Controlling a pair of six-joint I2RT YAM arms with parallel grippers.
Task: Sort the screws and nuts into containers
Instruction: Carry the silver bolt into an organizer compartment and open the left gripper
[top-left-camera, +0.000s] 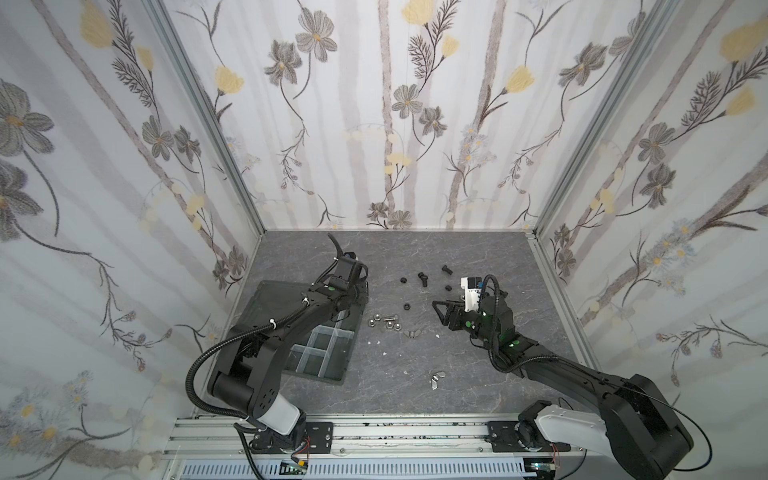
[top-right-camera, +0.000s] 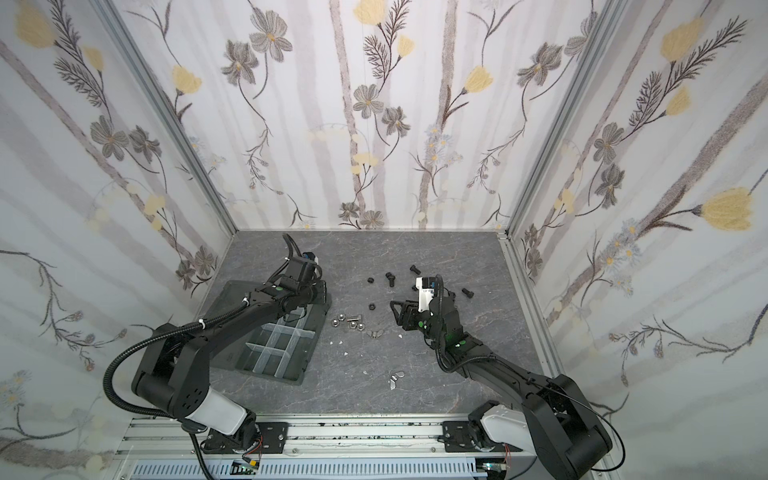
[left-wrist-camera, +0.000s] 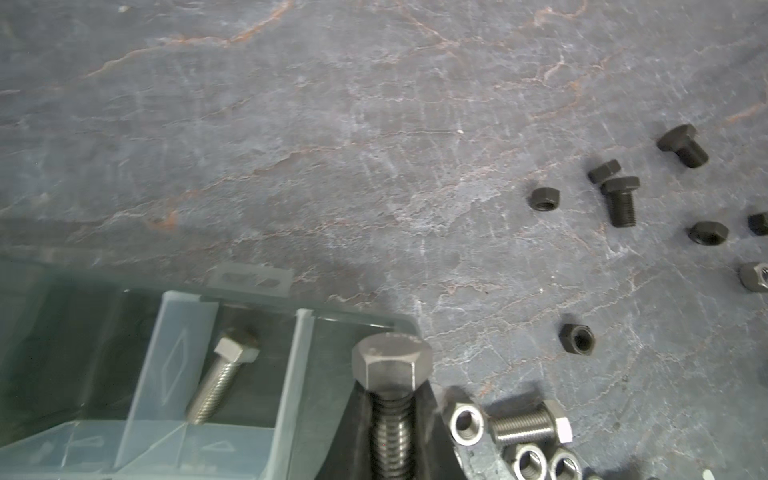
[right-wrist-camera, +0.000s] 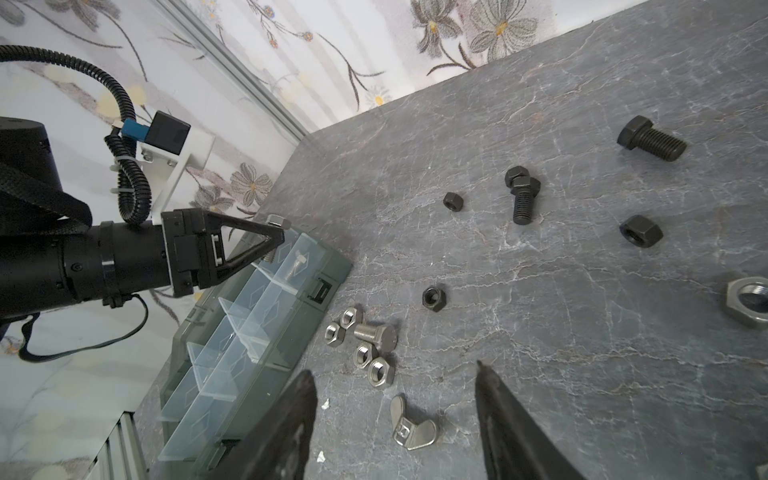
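- Closest to the left wrist camera is a hex-head screw (left-wrist-camera: 390, 374), pinched by its threaded shank between the closed fingers of the left gripper (right-wrist-camera: 272, 243). Its head hangs over a far corner compartment of the tray (right-wrist-camera: 303, 328), right by the rim.
- One compartment along from that corner, a silver screw (left-wrist-camera: 224, 374) lies flat on the tray floor. It is the only piece I can see inside the tray.
- Every other compartment in view looks bare, though the left arm hides part of the tray in both top views.
- On the side of the tray where the loose pieces lie, the right gripper (top-left-camera: 439, 311) hovers well above the table with its jaws apart, holding nothing. A wing nut (right-wrist-camera: 411, 428) lies on the table below the gap.
- Just beside the tray wall, a loose silver screw (right-wrist-camera: 374, 334) and four silver nuts (right-wrist-camera: 334, 334) sit in a tight cluster.
- Farther from the tray, black screws (right-wrist-camera: 650, 139) and black nuts (right-wrist-camera: 642, 230) lie scattered, one nut touching a screw's head.
- More wing nuts (top-left-camera: 437, 377) lie well apart from the tray's near end, too small to count surely.
- Sorting looks barely begun. One screw is in and one looks ready to drop, but no nut is in the tray and nearly everything else is on the table.
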